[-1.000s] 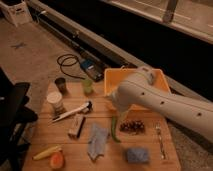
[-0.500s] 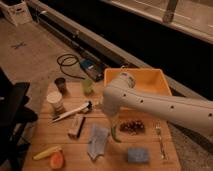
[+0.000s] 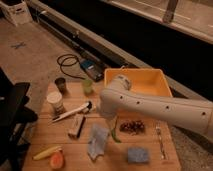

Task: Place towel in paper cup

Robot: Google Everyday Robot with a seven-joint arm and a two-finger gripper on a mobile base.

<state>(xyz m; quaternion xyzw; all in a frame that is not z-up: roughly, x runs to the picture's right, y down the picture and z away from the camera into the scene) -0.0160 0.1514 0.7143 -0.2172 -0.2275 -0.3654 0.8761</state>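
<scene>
The towel (image 3: 97, 141) is a crumpled blue-grey cloth lying on the wooden table (image 3: 150, 145), near its front middle. The white paper cup (image 3: 55, 102) stands upright at the table's left side, well apart from the towel. My white arm reaches in from the right, with its bend above the table's middle. My gripper (image 3: 113, 128) hangs below the arm, just to the right of the towel's upper edge. Nothing can be seen held in it.
A yellow bin (image 3: 137, 82) stands at the back right. A dark cup (image 3: 61, 84) and a green cup (image 3: 88, 86) stand at the back left. A brush (image 3: 72, 112), small box (image 3: 76, 125), dark snack heap (image 3: 132, 126), fork (image 3: 160, 140), blue sponge (image 3: 137, 155), banana (image 3: 46, 152) and orange fruit (image 3: 57, 160) lie around. A black chair (image 3: 12, 115) is on the left.
My arm has shifted slightly left and down, and the gripper has stayed between the dark snack heap and the towel. The towel and the cup have not moved.
</scene>
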